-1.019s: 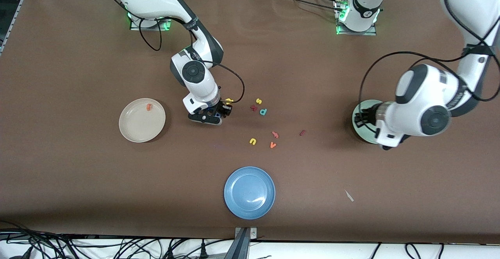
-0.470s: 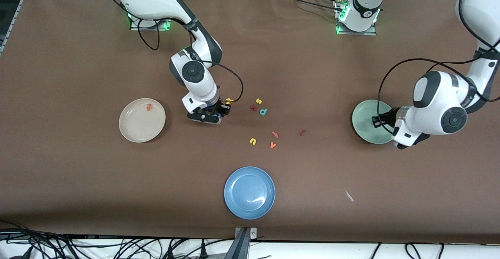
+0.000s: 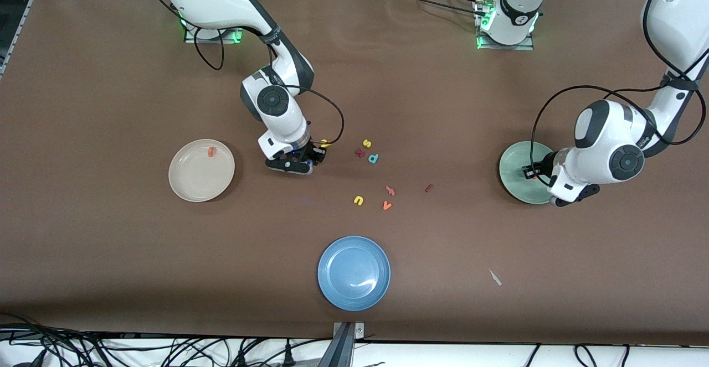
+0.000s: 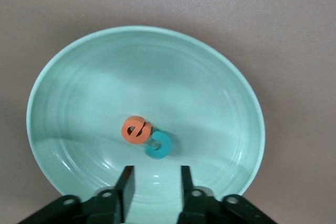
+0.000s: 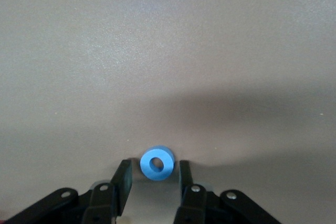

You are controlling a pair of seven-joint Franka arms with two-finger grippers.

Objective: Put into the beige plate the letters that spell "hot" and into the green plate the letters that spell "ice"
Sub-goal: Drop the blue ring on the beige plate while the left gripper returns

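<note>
Paper-like brown covering [image 3: 111, 245] is stretching across the whole table, wrinkled a little near the robot bases, with black cables [image 3: 111, 350] trailing along the edge nearest the front camera and a small pale scrap [image 3: 494, 277] lying toward the left arm's end. No readable writing is showing anywhere. The right gripper [image 5: 153, 176] is sitting low at the table with its fingers parted around the blue o [image 5: 157, 163], which is lying flat between them with a small gap on each side. The yellow h [image 3: 325, 143] is resting just beside that gripper. The beige plate [image 3: 191, 190] is sitting toward the right arm's end, holding the orange t [image 3: 210, 151] near its rim. The left gripper [image 4: 155, 179] is hovering over the green plate [image 4: 79, 77], fingers apart and holding nothing; the orange e [image 4: 136, 130] and the teal c [image 4: 158, 144] are lying touching inside that plate. The dark red i [image 3: 429, 188] is lying on the table between the loose letters and the green plate. The blue plate [image 3: 338, 289] is sitting nearest the front camera, and a yellow u [image 3: 358, 200], orange v [image 3: 386, 205], yellow s [image 3: 366, 144] and teal d [image 3: 373, 159] are lying scattered mid-table.
</note>
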